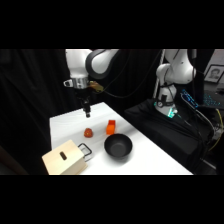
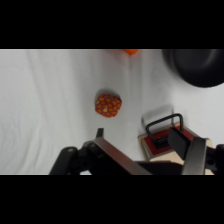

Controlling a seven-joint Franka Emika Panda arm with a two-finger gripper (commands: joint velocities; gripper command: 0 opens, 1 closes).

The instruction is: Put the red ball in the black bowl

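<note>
Bowl (image 2: 197,67) and orange block (image 2: 130,51) cut off at edges.

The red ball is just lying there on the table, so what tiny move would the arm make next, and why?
Probably straight down toward the red ball. The gripper hangs above the table with nothing in it, and the wrist view shows the ball lying free just ahead of it. The black bowl sits empty to one side, so grasping comes first.
</note>
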